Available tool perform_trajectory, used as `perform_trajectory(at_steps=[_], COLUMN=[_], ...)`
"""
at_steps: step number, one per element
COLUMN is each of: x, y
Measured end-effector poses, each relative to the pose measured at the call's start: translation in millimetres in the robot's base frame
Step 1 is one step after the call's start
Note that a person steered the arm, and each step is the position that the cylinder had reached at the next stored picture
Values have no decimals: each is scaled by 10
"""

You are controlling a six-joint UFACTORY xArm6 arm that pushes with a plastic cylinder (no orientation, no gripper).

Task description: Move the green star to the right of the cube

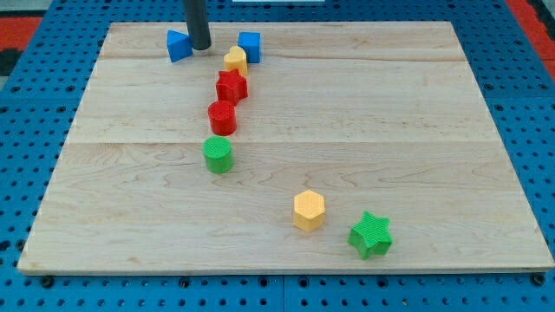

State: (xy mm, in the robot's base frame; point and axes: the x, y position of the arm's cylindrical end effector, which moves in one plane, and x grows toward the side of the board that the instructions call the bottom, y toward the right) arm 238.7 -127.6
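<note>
The green star [371, 234] lies near the view's bottom right of the wooden board [416, 113]. The blue cube [250, 45] sits at the view's top, left of centre. My tip [200, 47] stands at the view's top, between a blue triangular block [179, 45] on its left and the blue cube on its right. The tip is far from the green star, touching neither the star nor the cube.
A yellow heart [235, 60], a red star [231, 86], a red cylinder [222, 117] and a green cylinder [218, 154] run in a line down from the cube. A yellow hexagon [309, 210] lies just left of the green star.
</note>
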Motion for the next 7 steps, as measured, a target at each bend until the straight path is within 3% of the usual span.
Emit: perform_trajectory(at_steps=[2,3,4,6,7], x=[-242,-426,-53,2142,3292], y=[265,1207,2466,3740,3862])
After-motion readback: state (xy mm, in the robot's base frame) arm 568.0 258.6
